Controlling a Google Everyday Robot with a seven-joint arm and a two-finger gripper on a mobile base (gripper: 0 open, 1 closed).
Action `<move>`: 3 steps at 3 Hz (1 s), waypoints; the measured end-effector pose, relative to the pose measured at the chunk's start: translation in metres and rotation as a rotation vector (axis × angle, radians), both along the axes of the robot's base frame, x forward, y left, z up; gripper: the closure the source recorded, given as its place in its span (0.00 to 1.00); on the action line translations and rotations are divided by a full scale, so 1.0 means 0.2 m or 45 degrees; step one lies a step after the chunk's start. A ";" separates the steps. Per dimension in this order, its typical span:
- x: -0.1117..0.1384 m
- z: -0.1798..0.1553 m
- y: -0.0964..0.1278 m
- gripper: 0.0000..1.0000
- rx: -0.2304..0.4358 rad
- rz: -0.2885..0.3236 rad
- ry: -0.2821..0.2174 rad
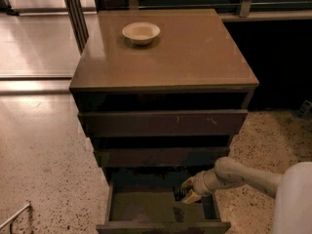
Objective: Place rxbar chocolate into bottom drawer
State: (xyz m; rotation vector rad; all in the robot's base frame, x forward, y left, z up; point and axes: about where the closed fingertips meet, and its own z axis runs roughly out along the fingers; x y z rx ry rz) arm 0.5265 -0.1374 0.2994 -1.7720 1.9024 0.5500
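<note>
The bottom drawer is pulled out, showing its tan-brown floor. My gripper reaches in from the right and hangs just above the right part of the drawer's floor. Its two tan fingers hold a small dark thing, the rxbar chocolate, which is mostly hidden between them. A dark patch lies on the drawer floor right under the gripper; I cannot tell what it is.
A cream round bowl sits on the cabinet top at the back left. The two upper drawers stick out slightly above the open one. My white arm comes in from the lower right. Speckled floor surrounds the cabinet.
</note>
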 end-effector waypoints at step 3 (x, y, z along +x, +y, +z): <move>0.02 -0.40 -0.07 1.00 0.020 -0.015 0.013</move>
